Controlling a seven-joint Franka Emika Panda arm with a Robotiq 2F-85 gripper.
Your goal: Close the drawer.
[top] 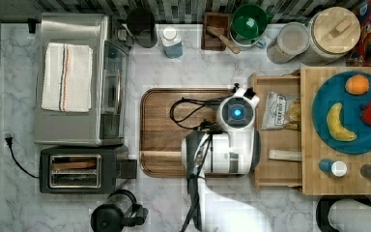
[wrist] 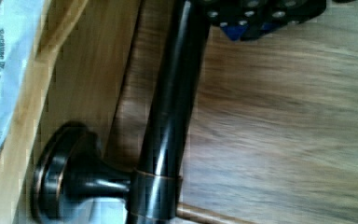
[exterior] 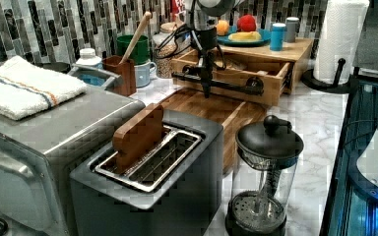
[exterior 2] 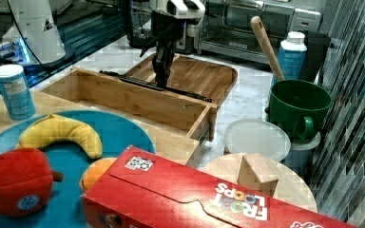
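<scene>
Fig.: drawer-closing step, arm at the handle. The drawer [top: 276, 145] stands pulled out from under the light-wood block [top: 309, 145] that carries the blue plate [top: 350, 113] w/ fruit; in the top view it opens toward the top view's left, over the edge of the dark cutting board [top: 166, 130]. A snack bag [top: 278, 110] and a pale flat strip [top: 285, 155] lie inside. The dark bar handle [exterior: 216, 82] runs along the drawer front [exterior: 226, 87] on round mounts.

The gripper [exterior: 206, 78] hangs vertical, fingertips down at the bar approx. mid-length (left and right views). Whether the fingers clamp the bar or merely rest against it cannot be told; the wrist view gives the bar [wrist: 168, 116] close up, one mount [wrist: 70, 177] on the drawer front, w/ dark finger hardware [wrist: 256, 14] at the frame edge.

Judgement, for a clean close:
- Push straight along the slide axis, i.e. toward the block, not diagonally; an off-axis shove may rack the drawer on its runners.
- Contact near mid-bar keeps the force even on both sides.
- Hold height const.; pressing down loads the bar, lifting risks slipping off.
- Bag looks low enough to clear the block, but watch it.
</scene>
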